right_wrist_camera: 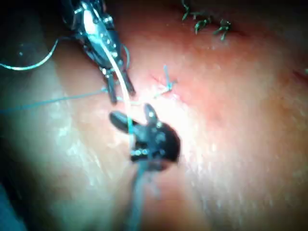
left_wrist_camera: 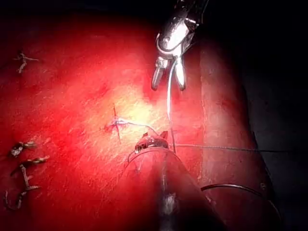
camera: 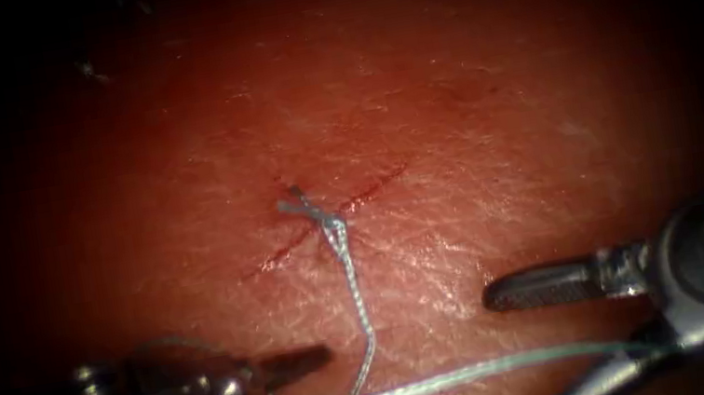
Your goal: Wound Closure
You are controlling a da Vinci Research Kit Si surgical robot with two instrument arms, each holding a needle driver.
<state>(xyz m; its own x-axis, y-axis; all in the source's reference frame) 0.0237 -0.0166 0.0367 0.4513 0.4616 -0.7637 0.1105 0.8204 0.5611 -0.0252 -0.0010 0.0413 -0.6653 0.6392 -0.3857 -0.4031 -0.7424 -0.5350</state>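
Left of the cut [camera: 374, 186], low over the tissue [camera: 471, 113], the left claw [camera: 331, 394] looks parted, clamping nothing I can make out. The thread [camera: 456, 381] runs through its gap. At the cut's middle sits a knot [camera: 333, 224] with short tails, and one strand drops from it towards the left claw. Further right, a straight run of thread crosses to the right claw [camera: 518, 355], which is spread wide with the strand lying between its halves, ungripped. I judge the thread light, limp and slick. It is best taken squarely on the straight run, well clear of the knot.
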